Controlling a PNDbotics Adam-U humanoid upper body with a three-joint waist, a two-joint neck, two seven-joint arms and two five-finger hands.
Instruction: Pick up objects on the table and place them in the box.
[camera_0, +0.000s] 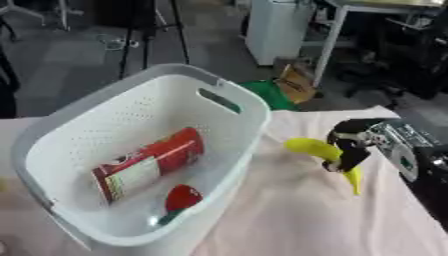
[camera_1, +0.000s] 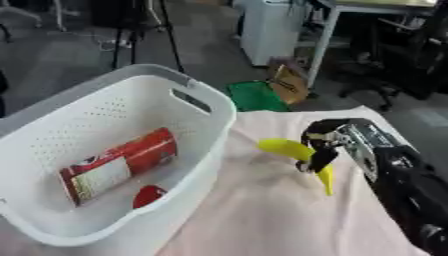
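Left eye view: right hand (camera_0: 350, 145) curled round banana (camera_0: 319, 150) above pink cloth (camera_0: 297, 210) beside white laundry basket (camera_0: 249, 107), red canister (camera_0: 149, 165) and small red item (camera_0: 182, 196) already inside, banana left to place.

Right arm and hand: black shells with a silver block at the wrist

The right hand (camera_1: 319, 145) is showing black, slender fingers (camera_1: 315, 159), blurred so that no screws or markings can be read on them. Just behind the fingers a pale silver-grey band is crossing the wrist, and behind that a boxy silver section (camera_1: 360, 142) with dark slots along its face is catching the light. Farther back from the fingers the forearm (camera_1: 411, 192) is widening into a bulky, glossy black casing running to the picture's edge.
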